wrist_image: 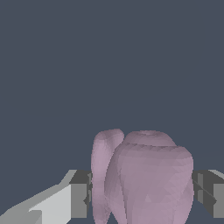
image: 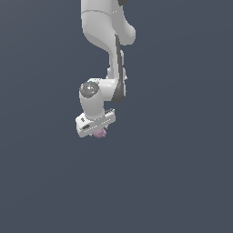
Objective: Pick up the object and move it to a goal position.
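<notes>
In the exterior view my arm (image: 105,50) reaches down over flat grey ground; the object (image: 99,132), pinkish-purple, peeks from under my gripper (image: 96,130); in the wrist view my fingers (wrist_image: 79,194) press its two sides, holding the lumpy blob between them.

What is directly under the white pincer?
The pinkish-purple object sits between the pincer fingers. Its top is hidden in the exterior view; the ground beneath is in plain view.

Object (wrist_image: 146,179) between the gripper (wrist_image: 142,194) fingers (wrist_image: 78,199), directly beneath the wrist.
</notes>
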{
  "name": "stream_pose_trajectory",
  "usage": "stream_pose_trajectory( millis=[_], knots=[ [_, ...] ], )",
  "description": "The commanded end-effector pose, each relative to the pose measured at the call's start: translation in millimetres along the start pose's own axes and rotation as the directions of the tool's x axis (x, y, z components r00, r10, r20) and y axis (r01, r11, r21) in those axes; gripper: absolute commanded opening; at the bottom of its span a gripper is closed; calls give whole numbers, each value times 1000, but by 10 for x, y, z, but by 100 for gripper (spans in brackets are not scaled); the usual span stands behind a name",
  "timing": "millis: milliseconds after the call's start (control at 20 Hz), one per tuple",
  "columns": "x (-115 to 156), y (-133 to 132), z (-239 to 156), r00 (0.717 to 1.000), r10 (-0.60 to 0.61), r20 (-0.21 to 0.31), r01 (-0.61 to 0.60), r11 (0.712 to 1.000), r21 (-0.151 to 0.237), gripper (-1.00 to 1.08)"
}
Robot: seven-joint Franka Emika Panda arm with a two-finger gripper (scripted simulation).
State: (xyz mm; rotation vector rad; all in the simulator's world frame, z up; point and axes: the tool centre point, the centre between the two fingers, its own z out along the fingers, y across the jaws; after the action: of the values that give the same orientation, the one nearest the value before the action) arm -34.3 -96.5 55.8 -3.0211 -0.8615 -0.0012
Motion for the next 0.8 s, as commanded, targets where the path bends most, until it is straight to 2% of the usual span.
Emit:
stream_pose_trajectory(
  millis=[0, 350, 750],
  knots=[
    [-61, 300, -35, 1000, -1, 0, 1, 1000, 1, -100],
    [-168, 940, -110, 1000, -1, 0, 1, 1000, 1, -100],
    [-215, 1303, -151, 1000, -1, 1, 1, 1000, 0, -100]
  ],
)
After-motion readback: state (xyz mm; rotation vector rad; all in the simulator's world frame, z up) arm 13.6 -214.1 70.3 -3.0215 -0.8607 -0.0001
